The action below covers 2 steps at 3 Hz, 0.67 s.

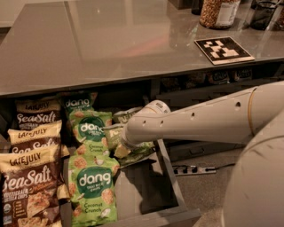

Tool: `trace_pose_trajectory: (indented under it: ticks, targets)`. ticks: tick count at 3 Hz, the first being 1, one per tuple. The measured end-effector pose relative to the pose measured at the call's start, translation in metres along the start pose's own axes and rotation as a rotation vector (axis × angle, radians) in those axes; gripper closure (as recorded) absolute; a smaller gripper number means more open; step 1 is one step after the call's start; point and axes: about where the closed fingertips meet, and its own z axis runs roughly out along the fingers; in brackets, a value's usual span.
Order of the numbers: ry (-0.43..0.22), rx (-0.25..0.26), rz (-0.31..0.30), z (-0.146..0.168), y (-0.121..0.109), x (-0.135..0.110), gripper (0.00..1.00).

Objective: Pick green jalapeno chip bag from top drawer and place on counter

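Note:
The top drawer [146, 190] stands open below the counter [111, 40]. The green jalapeno chip bag [135, 154] lies in the drawer's right half, to the right of the "dang" bags, mostly covered by my arm. My gripper [126, 142] reaches down into the drawer right over this bag, and a fingertip shows below the wrist. The bag rests on the drawer floor.
Three bright green "dang" bags [92, 186] and several brown "Late July Sea Salt" bags [29, 177] fill the drawer's left and middle. A black-and-white marker tile [223, 49] and a jar [217, 12] stand on the counter's far right. A power strip [193, 170] lies on the floor.

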Motion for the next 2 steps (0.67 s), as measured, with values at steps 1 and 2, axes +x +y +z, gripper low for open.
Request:
trace_pose_trajectory:
  ticks: [1,2]
  targets:
    - [0.0,0.0,0.0,-0.0037,-0.0009,-0.0019,0.65]
    - [0.0,0.0,0.0,-0.0043,-0.001,-0.0021,0.9]
